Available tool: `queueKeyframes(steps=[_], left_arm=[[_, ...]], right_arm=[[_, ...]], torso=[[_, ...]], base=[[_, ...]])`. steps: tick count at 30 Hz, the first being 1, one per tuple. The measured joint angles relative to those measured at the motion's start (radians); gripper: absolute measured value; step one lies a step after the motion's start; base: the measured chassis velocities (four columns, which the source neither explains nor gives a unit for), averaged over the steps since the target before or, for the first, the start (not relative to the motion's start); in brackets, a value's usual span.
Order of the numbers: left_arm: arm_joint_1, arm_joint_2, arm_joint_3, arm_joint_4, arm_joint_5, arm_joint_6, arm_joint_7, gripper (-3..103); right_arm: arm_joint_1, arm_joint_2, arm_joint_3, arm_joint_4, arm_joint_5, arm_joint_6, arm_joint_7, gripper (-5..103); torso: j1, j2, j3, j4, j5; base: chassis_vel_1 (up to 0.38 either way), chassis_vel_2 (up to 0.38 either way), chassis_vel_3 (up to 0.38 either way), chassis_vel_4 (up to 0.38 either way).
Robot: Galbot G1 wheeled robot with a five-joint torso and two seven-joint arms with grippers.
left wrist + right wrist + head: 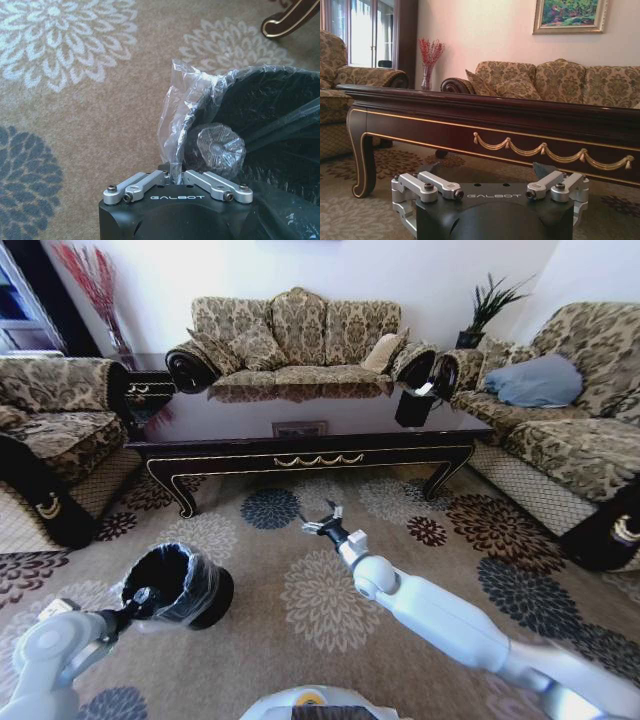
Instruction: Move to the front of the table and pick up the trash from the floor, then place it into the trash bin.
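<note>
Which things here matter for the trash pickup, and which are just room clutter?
Job:
table
trash bin, its liner pinched by the left end effector
right end effector, open, low before the table

Clutter:
sofa
black holder on the table
potted plant

L jaws pinched on bin liner point(182, 107)

My left gripper point(175, 172) hides part of the bin point(270, 125) rim, the bin's far side runs off the picture's edge, and my fingertips sit behind the liner.
</note>
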Motion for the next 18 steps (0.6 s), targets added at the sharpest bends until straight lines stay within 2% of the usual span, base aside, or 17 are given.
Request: queueKeyframes(steps=[5, 18], left_arm=[[-0.024, 0.007, 0.011, 0.041, 0.021, 0.002, 0.003, 0], [-0.091, 0.023, 0.044, 0.195, 0.136, -0.017, 0.137, 0]], right_arm=[[-0.052, -0.003, 0.038, -0.006, -0.017, 0.007, -0.004, 100], [-0.224, -0.008, 0.135, -0.005, -0.060, 0.036, -0.038, 100]], torso=[[0.000, 0.000, 0.000, 0.0006, -0.0001], [0.000, 0.000, 0.000, 0.0003, -0.0002]], base=[[0.000, 0.000, 0.000, 0.000], [0.000, 0.000, 0.000, 0.000]])
